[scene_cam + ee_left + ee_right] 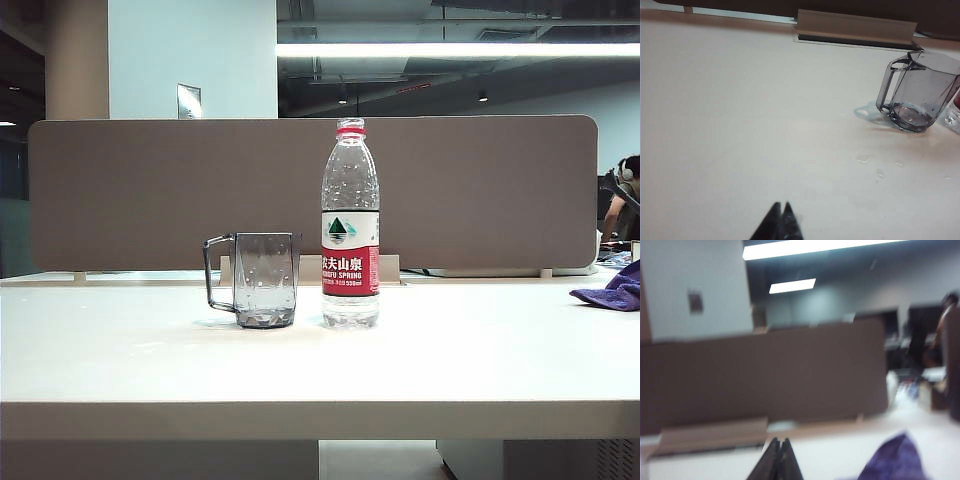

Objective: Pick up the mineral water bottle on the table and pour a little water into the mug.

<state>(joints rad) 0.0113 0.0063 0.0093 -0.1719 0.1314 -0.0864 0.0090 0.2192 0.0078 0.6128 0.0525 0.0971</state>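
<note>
Mug (264, 279) on table (320, 370), just left of bottle (350, 225); cloth (612, 288) far right.

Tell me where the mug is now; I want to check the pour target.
In the exterior view the mug stands upright on the table near its middle, just left of the mineral water bottle, handle pointing left.

Ext cam low, front-on; L wrist shares mug (917, 92); R wrist faces divider (765, 375).
</note>
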